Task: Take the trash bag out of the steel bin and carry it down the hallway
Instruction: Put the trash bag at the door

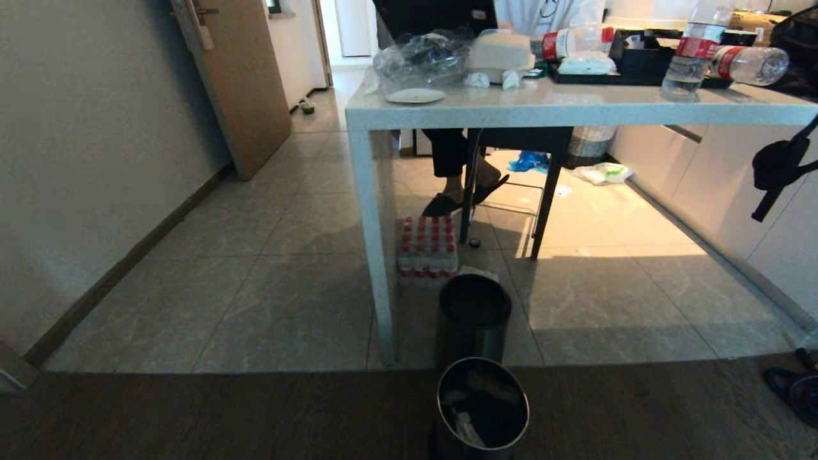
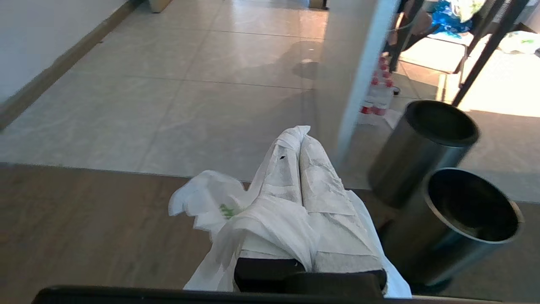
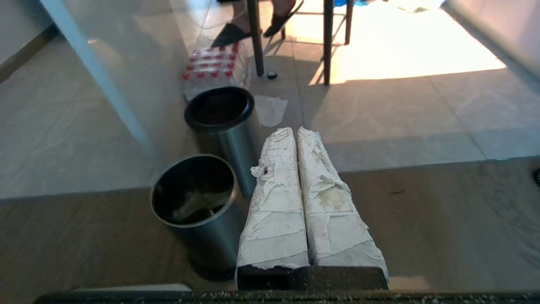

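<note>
A: Was the trash bag (image 2: 219, 211) taken out of the steel bin (image 1: 482, 406), at the frame's lower centre?

B: Judged so; it was clamped in the left claw (image 2: 300, 141). The right claw (image 3: 295, 135) was pressed together, empty. The hallway carry remained.

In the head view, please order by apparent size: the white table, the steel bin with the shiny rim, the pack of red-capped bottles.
1. White table, clearly largest.
2. Steel bin; it stands nearer the camera.
3. Pack of red-capped bottles.
</note>
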Tool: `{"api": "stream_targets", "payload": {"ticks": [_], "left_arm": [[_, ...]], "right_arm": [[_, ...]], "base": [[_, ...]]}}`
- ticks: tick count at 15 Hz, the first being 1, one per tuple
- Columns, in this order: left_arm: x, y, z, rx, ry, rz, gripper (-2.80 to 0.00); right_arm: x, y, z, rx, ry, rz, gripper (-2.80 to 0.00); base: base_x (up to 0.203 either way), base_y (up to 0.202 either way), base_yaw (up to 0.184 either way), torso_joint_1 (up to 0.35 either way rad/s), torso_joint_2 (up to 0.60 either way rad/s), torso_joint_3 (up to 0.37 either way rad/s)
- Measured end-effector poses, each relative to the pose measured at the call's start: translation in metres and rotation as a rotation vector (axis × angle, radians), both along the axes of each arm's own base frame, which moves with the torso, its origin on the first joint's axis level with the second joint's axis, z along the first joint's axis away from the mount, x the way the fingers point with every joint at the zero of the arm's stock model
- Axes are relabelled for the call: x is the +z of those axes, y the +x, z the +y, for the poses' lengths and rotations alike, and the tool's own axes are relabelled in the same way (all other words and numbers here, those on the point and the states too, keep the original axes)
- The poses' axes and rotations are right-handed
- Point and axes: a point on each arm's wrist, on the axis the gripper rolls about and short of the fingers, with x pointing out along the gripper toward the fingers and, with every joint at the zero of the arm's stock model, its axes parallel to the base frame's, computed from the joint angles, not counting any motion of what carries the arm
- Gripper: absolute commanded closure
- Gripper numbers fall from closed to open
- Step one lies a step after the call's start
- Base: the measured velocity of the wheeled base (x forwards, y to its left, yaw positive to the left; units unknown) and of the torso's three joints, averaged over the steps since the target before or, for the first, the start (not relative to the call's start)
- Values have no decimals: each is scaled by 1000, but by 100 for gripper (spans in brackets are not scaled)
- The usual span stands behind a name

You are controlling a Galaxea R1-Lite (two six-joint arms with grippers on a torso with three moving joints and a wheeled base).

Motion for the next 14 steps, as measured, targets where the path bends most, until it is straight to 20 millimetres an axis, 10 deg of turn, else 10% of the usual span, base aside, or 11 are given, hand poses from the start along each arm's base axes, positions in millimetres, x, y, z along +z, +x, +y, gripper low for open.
{"api": "stream_targets", "payload": {"ticks": [14], "left_arm": [[0, 0, 0, -2, 1, 0, 0]], "right_arm": [[0, 0, 0, 0, 0, 0, 0]], "base": [[0, 192, 1, 1, 3, 2]]}}
